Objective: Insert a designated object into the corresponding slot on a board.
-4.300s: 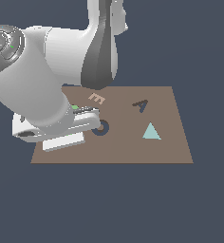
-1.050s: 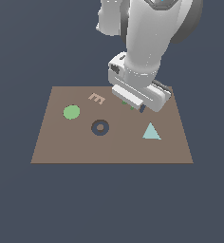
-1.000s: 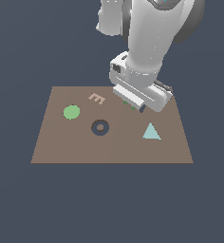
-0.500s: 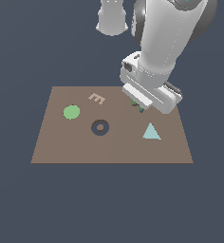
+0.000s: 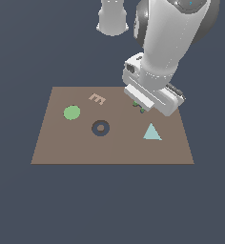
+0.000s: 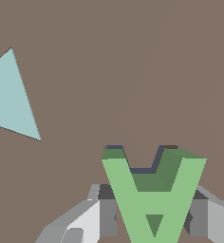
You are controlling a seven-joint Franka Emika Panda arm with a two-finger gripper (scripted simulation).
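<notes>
In the wrist view my gripper (image 6: 154, 218) is shut on the light-green letter "A" block (image 6: 154, 194), its grey fingers (image 6: 107, 216) on either side. Dark edges of the "A"-shaped slot (image 6: 141, 168) show just under the block's legs, the rest hidden by it. In the exterior view the gripper (image 5: 139, 106) sits low over the brown board (image 5: 112, 143) toward its far right side, with only a speck of the green block (image 5: 138, 106) visible below the hand. The slot is hidden there by the arm.
On the board lie a green round disc (image 5: 72, 112), a tan letter "E" (image 5: 97, 99), a dark ring shape (image 5: 100, 128) and a pale teal triangle (image 5: 152, 132), which also shows in the wrist view (image 6: 12, 99). The bulky white arm (image 5: 167, 47) rises over the board's far right.
The arm has carried the green "A" from the board's left side, near the disc, to the far right side and has come down lower over the slot.
</notes>
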